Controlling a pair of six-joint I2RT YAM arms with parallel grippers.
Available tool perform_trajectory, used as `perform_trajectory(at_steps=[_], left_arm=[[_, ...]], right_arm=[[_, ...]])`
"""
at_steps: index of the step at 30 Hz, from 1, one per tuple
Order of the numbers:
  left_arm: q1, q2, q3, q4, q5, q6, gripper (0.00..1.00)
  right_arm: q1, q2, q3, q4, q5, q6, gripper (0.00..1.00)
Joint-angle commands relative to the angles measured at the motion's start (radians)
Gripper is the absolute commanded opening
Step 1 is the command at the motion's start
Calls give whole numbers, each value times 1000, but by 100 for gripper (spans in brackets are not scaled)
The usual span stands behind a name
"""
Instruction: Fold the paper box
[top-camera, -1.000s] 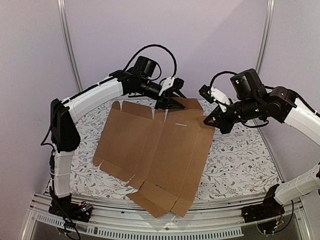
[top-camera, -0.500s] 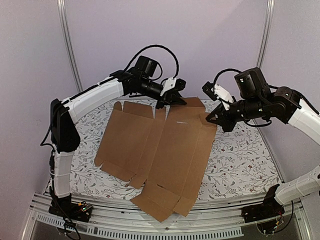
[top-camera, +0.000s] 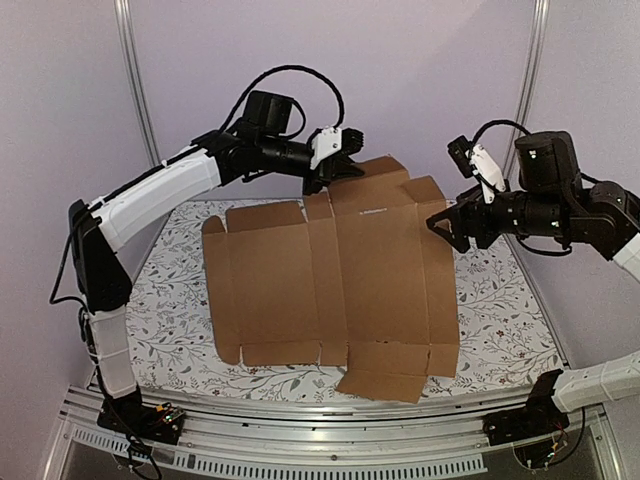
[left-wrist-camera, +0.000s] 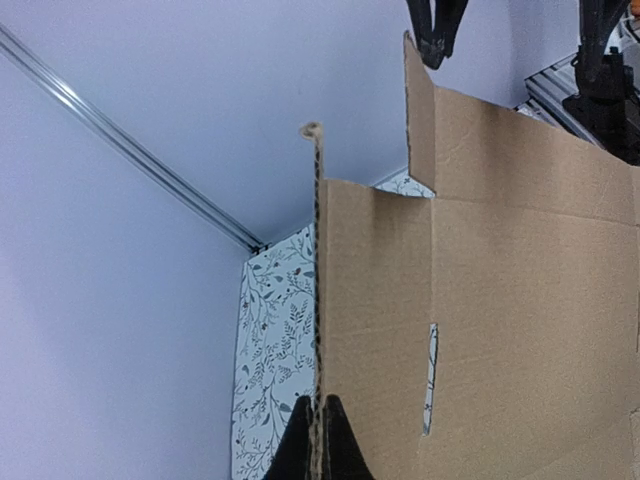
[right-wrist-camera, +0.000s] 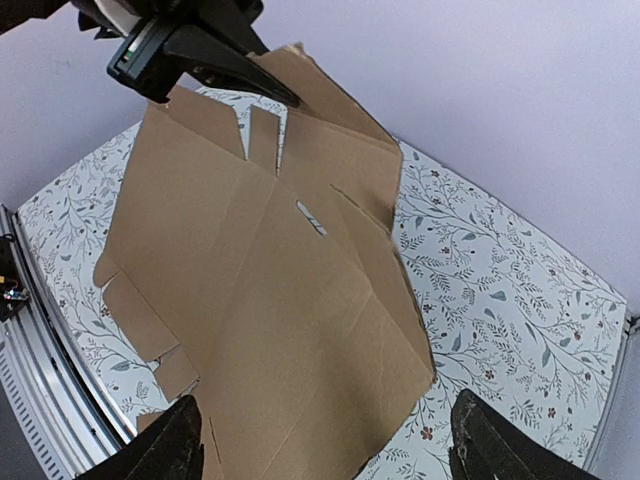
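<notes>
The paper box (top-camera: 330, 280) is a large flat brown cardboard sheet with flaps and a small slot. Its far edge is raised off the table and its near flaps reach the front edge. My left gripper (top-camera: 335, 175) is shut on that far edge; in the left wrist view the black fingertips (left-wrist-camera: 318, 420) pinch the thin corrugated edge of the paper box (left-wrist-camera: 500, 300). My right gripper (top-camera: 447, 225) hangs open just right of the sheet's far right corner, apart from it. In the right wrist view the wide-spread right gripper (right-wrist-camera: 325, 420) hovers above the paper box (right-wrist-camera: 280, 300), with the left gripper (right-wrist-camera: 265, 85) at its far end.
A floral tablecloth (top-camera: 500, 310) covers the table. A metal frame rail (top-camera: 300, 445) runs along the near edge, and upright posts (top-camera: 135, 90) stand at the back corners before plain walls. The arm bases sit at the bottom corners.
The right gripper opened, let go of the sheet's right corner and drew back to the right. The left gripper closed on the far edge, lifted it, and the sheet swung squarer to the table.
</notes>
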Motion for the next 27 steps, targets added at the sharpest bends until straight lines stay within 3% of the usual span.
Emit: perform_trajectory(at_steps=[1,7,14,27], left_arm=[[15,-65,-12,102,-134,-113,0],[60,-126,-59,160,-174,-308,0],[118,-218,-228,297,-176,-527,0],[209,-411,-606,547,-215,-736,0]], right_arm=[[7,-96,-50,30,102,96,88],[6,-195,-110,58,161,140,94],[1,-159,-96,64,164,104,97],[-246,78,56,67,-251,3,99]])
